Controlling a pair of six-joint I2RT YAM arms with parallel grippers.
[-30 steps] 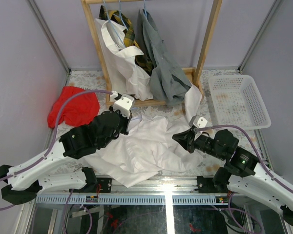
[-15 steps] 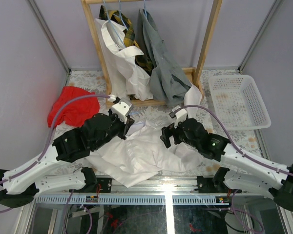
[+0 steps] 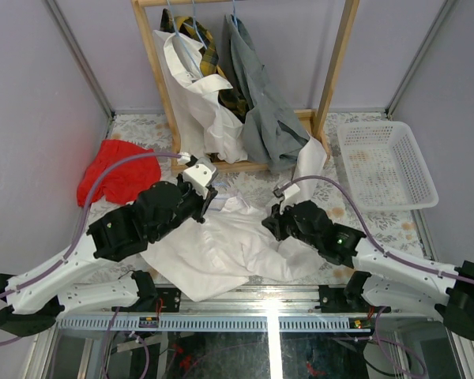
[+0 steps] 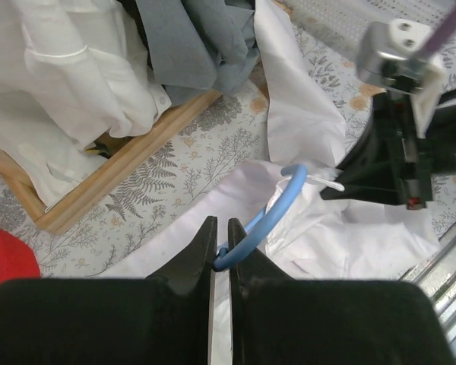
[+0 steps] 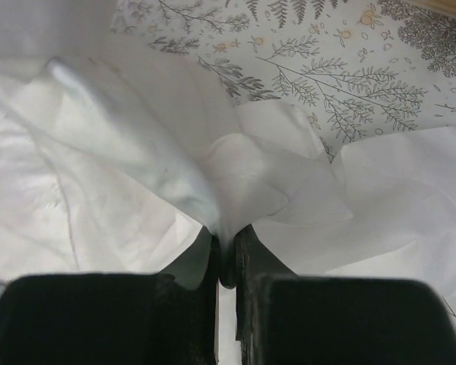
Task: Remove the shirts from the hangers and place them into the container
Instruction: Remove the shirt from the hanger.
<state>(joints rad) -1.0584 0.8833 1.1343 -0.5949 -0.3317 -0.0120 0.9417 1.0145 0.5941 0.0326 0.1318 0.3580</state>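
A white shirt lies crumpled on the table between my two arms. My left gripper is shut on the hook of its light-blue hanger, which pokes out of the collar. My right gripper is shut on a pinched fold of the same white shirt, close to the right of the hanger. Three more shirts hang on the rack: white, yellow-and-black plaid and grey, on blue hangers. The white mesh container stands at the right with no shirt in it.
The wooden rack frame stands at the back, its base just beyond the shirt. A red cloth lies at the left. A loose white sleeve trails toward the rack's right post. Purple walls close in both sides.
My right arm came down to the shirt, opened, then shut on a fold near the collar. The shirt has bunched up toward the middle. The left gripper kept its hold on the hanger.
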